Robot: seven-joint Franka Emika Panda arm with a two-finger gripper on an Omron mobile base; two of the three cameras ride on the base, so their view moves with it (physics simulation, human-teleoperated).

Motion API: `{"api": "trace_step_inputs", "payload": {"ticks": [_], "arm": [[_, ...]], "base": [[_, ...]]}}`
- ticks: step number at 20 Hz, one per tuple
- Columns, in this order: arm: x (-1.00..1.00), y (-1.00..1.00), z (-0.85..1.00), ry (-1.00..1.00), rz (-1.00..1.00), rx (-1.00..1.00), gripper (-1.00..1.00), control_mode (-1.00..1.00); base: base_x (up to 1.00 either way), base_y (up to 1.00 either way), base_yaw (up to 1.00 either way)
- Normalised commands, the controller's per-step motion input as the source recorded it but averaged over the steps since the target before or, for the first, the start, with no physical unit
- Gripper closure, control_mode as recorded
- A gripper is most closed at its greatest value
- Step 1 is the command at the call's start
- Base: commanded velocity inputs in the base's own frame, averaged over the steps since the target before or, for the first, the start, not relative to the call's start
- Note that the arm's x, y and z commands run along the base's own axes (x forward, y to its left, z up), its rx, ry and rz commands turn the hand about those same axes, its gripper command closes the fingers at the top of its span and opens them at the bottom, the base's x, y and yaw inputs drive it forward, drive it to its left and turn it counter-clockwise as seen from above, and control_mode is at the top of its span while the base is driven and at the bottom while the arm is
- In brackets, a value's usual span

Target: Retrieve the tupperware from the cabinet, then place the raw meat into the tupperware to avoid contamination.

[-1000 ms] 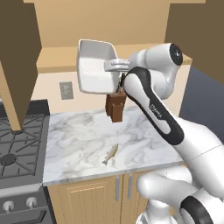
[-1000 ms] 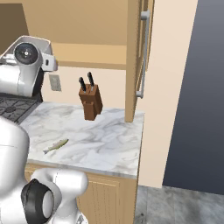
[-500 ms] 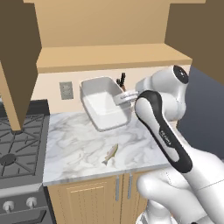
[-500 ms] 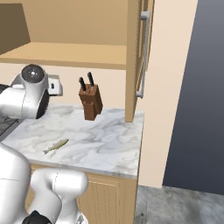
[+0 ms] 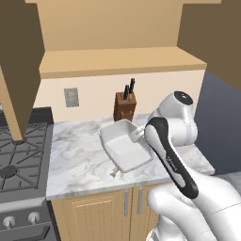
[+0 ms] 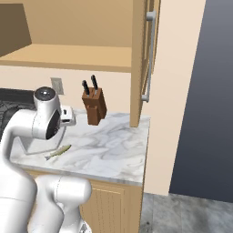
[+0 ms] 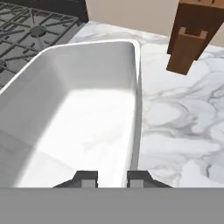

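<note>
Hand view shows the pincer (image 7: pixel 111 178) clamped on the white deep plastic tub's (image 7: pixel 83 118) rim; lower it level onto the marble table (image 5: pixel 80 160), clear of the slender grey fish (image 6: pixel 59 151).

the tupperware (image 7: pixel 83 118) looks like smooth white plastic with a soft sheen. the desk (image 5: pixel 80 155) is polished grey-veined marble. the knife block (image 6: pixel 94 107) is matt brown wood, the cabinet (image 5: pixel 117 61) pale smooth wood, its handle (image 6: pixel 148 54) brushed silver metal. the raw meat (image 6: pixel 59 151) is dull silvery-tan.
</note>
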Motion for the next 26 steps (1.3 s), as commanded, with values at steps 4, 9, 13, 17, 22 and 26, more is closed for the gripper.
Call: {"api": "trace_step_inputs", "payload": {"ticks": [4, 9, 13, 17, 22, 26], "arm": [[-0.01, -0.56, -0.82, 0.12, 0.00, -0.10, 1.00, -1.00], [0.01, -0.68, -0.58, 0.03, -0.05, -0.02, 1.00, -1.00], [0.23, -0.63, -0.40, 0.00, -0.10, 0.00, 1.00, -1.00], [0.53, -0.46, -0.25, 0.00, -0.11, 0.00, 1.00, -1.00], [0.73, -0.29, -0.18, 0.00, -0.08, 0.00, 1.00, -1.00], [0.68, -0.21, -0.09, 0.00, -0.06, 0.00, 1.00, -1.00]], "base": [[0.00, 0.00, 0.00], [0.00, 0.00, 0.00], [0.00, 0.00, 0.00], [0.00, 0.00, 0.00], [0.00, 0.00, 0.00], [0.00, 0.00, 0.00]]}}
